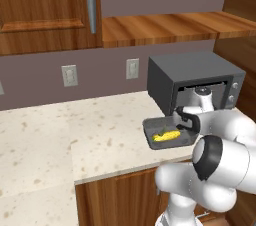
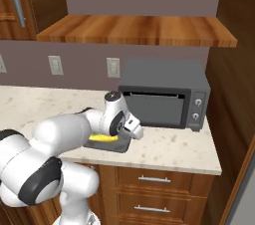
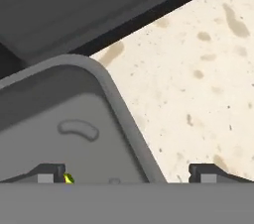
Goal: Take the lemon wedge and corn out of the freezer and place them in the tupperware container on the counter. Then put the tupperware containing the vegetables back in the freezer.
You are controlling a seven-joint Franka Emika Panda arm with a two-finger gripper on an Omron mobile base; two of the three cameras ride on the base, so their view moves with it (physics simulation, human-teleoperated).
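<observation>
Speckled counter (image 1: 60, 135) holds unlabelled tupperware container (image 1: 148, 132) with corn (image 1: 167, 135).

The counter (image 1: 60, 135) left of the tray (image 1: 148, 135) is bare and wide, so a gripper can pass there freely. Just behind the tray stands the toaster oven (image 2: 164, 94), blocking that side. Above, a wooden shelf (image 2: 134, 30) limits the height.
</observation>
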